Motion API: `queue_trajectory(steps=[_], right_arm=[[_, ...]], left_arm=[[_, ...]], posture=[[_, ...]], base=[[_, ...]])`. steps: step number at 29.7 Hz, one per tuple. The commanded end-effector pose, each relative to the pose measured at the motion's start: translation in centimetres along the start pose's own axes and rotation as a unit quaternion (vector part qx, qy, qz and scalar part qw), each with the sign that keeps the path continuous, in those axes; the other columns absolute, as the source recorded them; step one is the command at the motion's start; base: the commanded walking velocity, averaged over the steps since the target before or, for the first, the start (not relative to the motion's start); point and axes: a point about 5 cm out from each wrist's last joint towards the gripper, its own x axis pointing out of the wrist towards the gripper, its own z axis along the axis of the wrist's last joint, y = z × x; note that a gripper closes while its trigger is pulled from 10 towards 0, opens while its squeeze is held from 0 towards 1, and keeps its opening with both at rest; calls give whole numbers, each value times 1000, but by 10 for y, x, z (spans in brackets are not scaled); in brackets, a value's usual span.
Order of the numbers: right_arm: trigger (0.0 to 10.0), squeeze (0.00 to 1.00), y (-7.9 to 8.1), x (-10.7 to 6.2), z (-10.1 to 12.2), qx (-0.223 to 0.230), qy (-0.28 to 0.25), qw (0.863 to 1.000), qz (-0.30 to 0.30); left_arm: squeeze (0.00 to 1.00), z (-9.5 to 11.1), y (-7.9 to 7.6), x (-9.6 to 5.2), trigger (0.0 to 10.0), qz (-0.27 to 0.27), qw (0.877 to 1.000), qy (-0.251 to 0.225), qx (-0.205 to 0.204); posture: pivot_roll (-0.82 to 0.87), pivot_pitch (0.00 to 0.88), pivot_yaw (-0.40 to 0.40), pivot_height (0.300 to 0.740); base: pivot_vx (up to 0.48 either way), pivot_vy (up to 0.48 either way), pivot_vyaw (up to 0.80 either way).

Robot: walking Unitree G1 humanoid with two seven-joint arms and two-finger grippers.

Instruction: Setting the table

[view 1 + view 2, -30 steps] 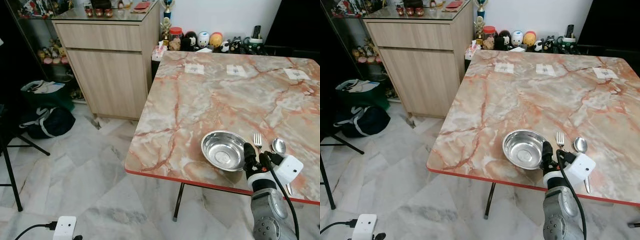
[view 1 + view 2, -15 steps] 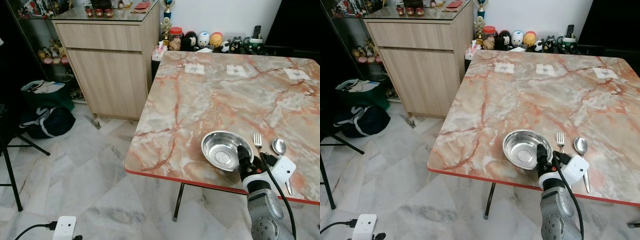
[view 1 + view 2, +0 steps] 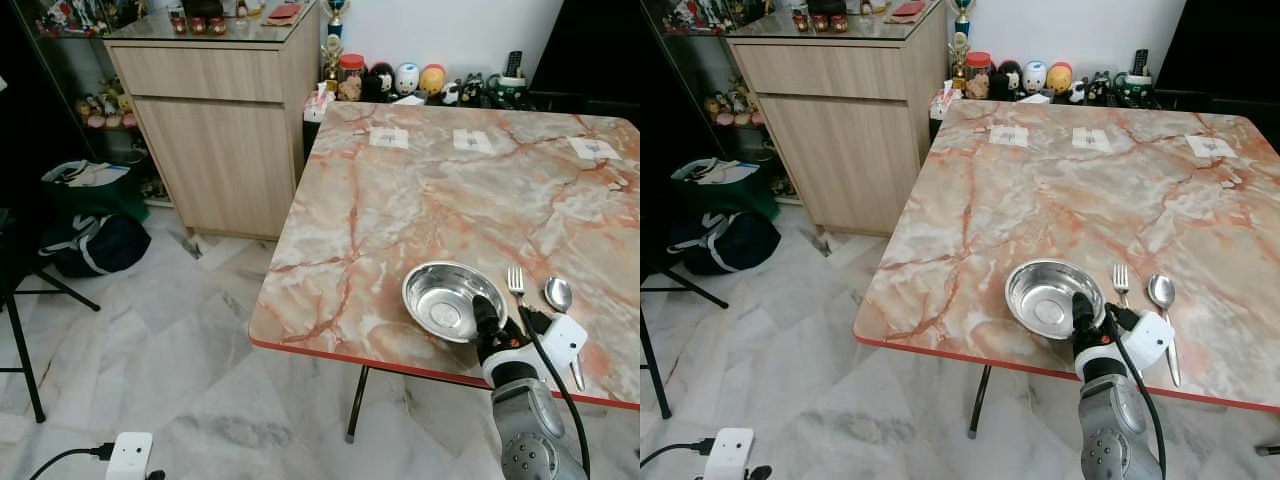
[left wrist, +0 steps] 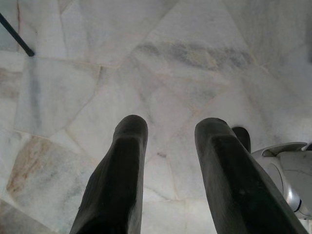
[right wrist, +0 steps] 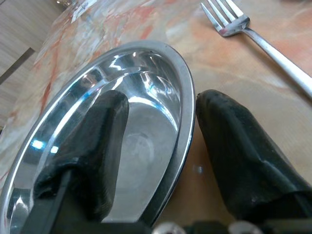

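A shiny steel bowl sits on the marble table near its front edge. Just right of it lie a fork and a spoon, side by side. My right gripper is open at the bowl's near right rim. In the right wrist view one finger is inside the bowl and the other rests outside it on the tabletop, with the rim between them and the fork beyond. My left gripper hangs open over the floor tiles.
A wooden cabinet stands left of the table. Bags and a black stand leg are on the floor at the left, and the white box in view is the camera housing on my left wrist. Figurines and jars line the table's far side.
My right gripper has slid left from beside the fork to the bowl's rim, and one finger now reaches inside the bowl. Bowl, fork and spoon have stayed put.
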Motion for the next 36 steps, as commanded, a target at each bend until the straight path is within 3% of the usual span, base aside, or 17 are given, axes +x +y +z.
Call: queue_trajectory(steps=[1, 11, 12, 36], right_arm=[[10000, 0, 1, 2, -4, 6, 14, 1000, -5], [10000, 0, -1, 2, -9, 6, 29, 1000, -10], [0, 0, 0, 2, -9, 6, 28, 1000, -5], [0, 0, 9, 1, -11, -24, 16, 1000, 12]], left_arm=[[0, -5, 1, -1, 10000, 2, 1000, 10, -6], [0, -5, 1, -1, 10000, 1, 1000, 11, -8], [0, -5, 1, -1, 10000, 1, 1000, 11, -8], [0, -6, 1, -1, 10000, 0, 1000, 13, -3]], posture=[[83, 27, -18, 740], [83, 27, -18, 740], [83, 27, -18, 740], [85, 24, -19, 740]], base=[[0, 0, 0], [0, 0, 0], [0, 0, 0], [0, 0, 0]])
